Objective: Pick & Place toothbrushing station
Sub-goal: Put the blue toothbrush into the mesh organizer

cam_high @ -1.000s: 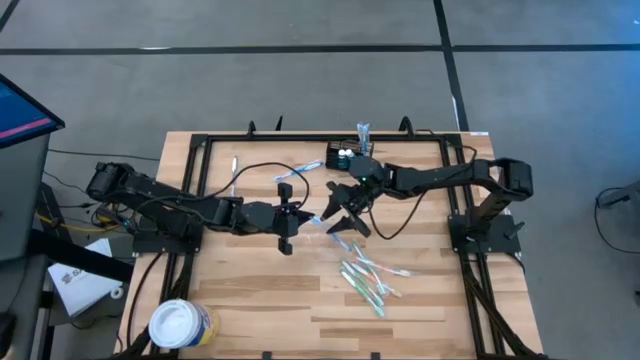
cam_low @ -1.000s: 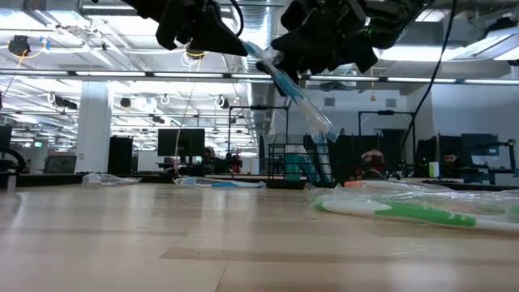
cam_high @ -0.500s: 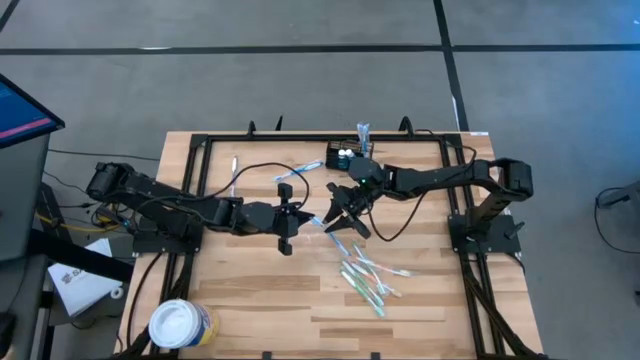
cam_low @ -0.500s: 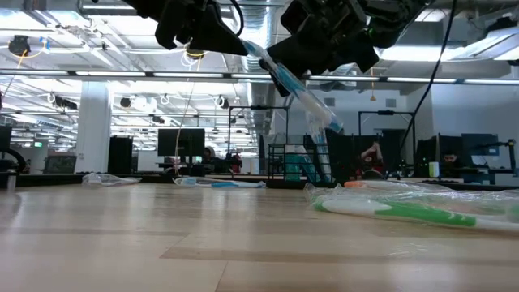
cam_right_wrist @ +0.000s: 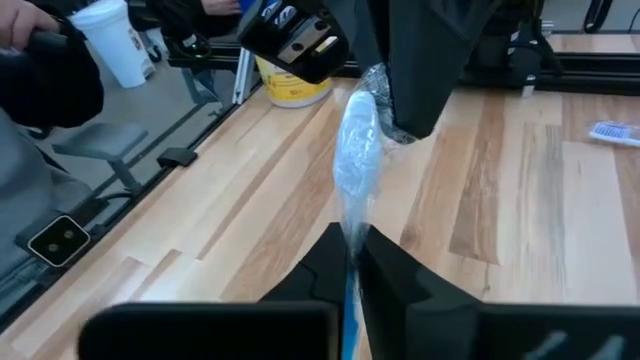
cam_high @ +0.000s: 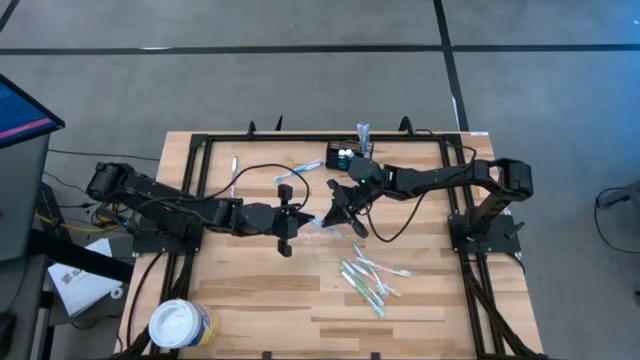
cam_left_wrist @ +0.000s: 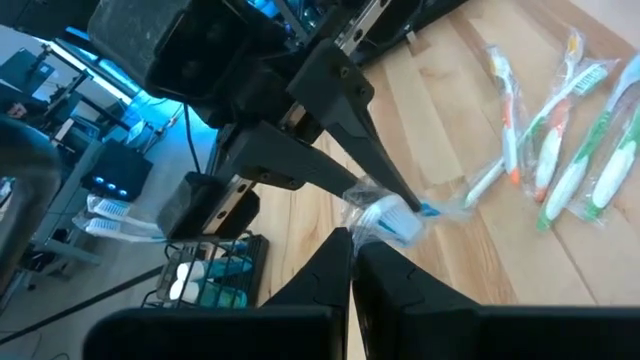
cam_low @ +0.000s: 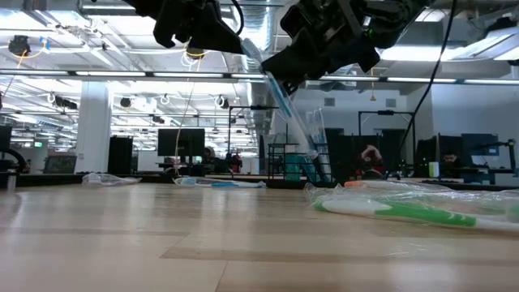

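The small black wire-mesh toothbrushing station (cam_high: 340, 157) stands at the far edge of the wooden surface (cam_high: 250, 290), just behind the right gripper (cam_high: 343, 212). That gripper's fingers are pinched on one end of a clear-wrapped blue toothbrush (cam_low: 285, 105), held above the surface. The left gripper (cam_high: 303, 222), fingers pressed together, pinches the wrapper at the same end, by the brush head. More wrapped toothbrushes (cam_high: 365, 280) lie nearer the front edge.
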{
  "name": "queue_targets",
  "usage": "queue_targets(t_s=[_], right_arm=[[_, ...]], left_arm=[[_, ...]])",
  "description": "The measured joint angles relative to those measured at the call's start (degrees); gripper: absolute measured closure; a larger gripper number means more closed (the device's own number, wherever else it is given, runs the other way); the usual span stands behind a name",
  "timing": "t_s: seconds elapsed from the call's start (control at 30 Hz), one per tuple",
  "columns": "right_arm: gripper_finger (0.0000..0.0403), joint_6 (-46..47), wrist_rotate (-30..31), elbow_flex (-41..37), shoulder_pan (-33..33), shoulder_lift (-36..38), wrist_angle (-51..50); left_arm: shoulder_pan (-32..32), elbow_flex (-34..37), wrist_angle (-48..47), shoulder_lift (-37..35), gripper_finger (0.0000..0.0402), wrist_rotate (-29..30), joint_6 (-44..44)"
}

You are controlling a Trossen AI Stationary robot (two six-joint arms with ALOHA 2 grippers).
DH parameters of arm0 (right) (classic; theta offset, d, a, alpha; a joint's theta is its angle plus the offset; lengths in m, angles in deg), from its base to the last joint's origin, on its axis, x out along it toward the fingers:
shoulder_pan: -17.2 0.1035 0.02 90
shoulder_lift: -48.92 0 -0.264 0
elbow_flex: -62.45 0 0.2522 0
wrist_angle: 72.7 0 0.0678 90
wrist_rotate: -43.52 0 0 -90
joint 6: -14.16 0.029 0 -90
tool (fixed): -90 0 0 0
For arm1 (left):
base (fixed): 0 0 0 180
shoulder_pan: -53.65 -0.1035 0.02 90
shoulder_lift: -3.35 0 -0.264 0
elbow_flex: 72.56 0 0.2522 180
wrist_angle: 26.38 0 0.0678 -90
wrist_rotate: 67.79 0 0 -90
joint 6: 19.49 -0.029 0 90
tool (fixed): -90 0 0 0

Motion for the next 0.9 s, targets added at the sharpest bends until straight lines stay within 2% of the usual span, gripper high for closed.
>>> queue_targets(t_s=[0.37,0.7,0.9], right_arm=[[0.0401,-0.96,0.25,0.00,-0.04,0.01,-0.16],[0.0402,-0.96,0.21,0.00,-0.71,0.05,-0.17],[0.0403,-0.99,0.30,-0.09,-1.96,2.22,-2.61]], left_arm=[[-0.21,0.00,0.03,0.00,0.0383,0.64,0.02],[-0.23,0.02,0.11,0.00,0.0353,12.27,0.02],[-0.82,0.02,0.32,0.00,0.0341,13.67,0.53]])
